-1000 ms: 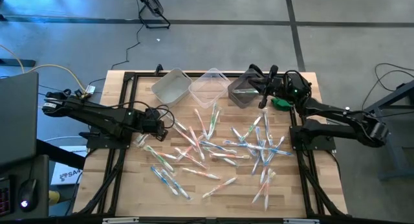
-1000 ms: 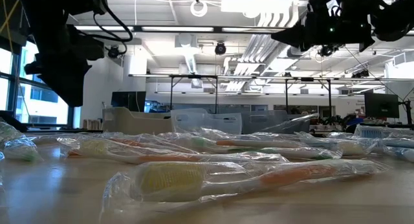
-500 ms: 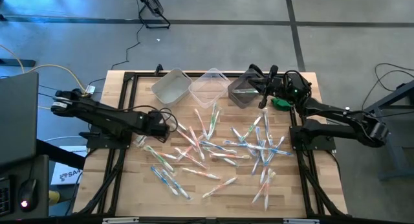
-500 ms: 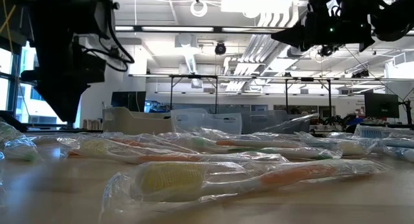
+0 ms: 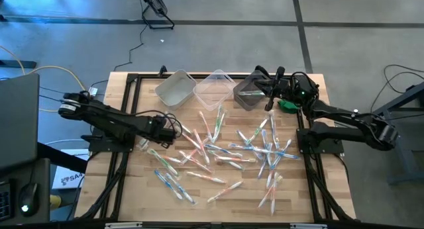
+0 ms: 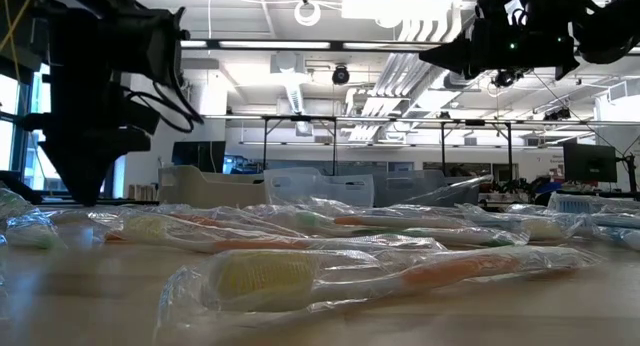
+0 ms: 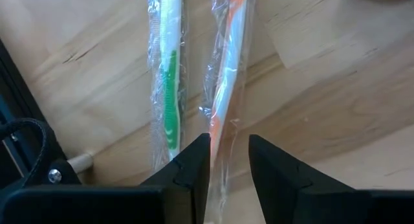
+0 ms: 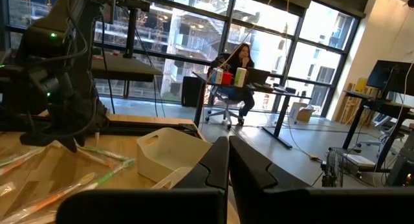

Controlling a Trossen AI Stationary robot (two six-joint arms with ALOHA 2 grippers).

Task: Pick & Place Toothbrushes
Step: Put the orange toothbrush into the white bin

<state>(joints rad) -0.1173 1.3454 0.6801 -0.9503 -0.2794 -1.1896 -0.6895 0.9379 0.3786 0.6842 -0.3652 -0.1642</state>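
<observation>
A: Where's the left gripper [image 7: 229, 160]?

B: Low over the wooden table [image 5: 225, 196] near its left edge. Its two dark fingers [image 7: 191, 160] stand a little apart, with the orange-handled toothbrush [image 7: 228, 81] in its clear wrapper running between them. I can't tell whether the pads actually press it, since the wrapper hides the contact.

A: Anything beside that one?

B: A green-handled toothbrush [image 7: 169, 88] lies just beside it, roughly parallel, on the bare wood.

A: And the other toothbrushes [image 5: 255, 149]?

B: Scattered flat across the middle and right of the table, many overlapping. From table height, a wrapped one with an orange handle [image 6: 380, 276] lies closest to the camera.

A: The right gripper [image 8: 228, 160]?

B: Its fingers are pressed together with nothing between them. It hangs above the far right of the table, over the dark bin [image 5: 248, 93].

A: What else is back there?

B: A clear bin [image 5: 213, 89] and a white bin [image 5: 173, 87] sit in a row with the dark one. A small green object [image 5: 289, 105] lies next to the right arm.
</observation>
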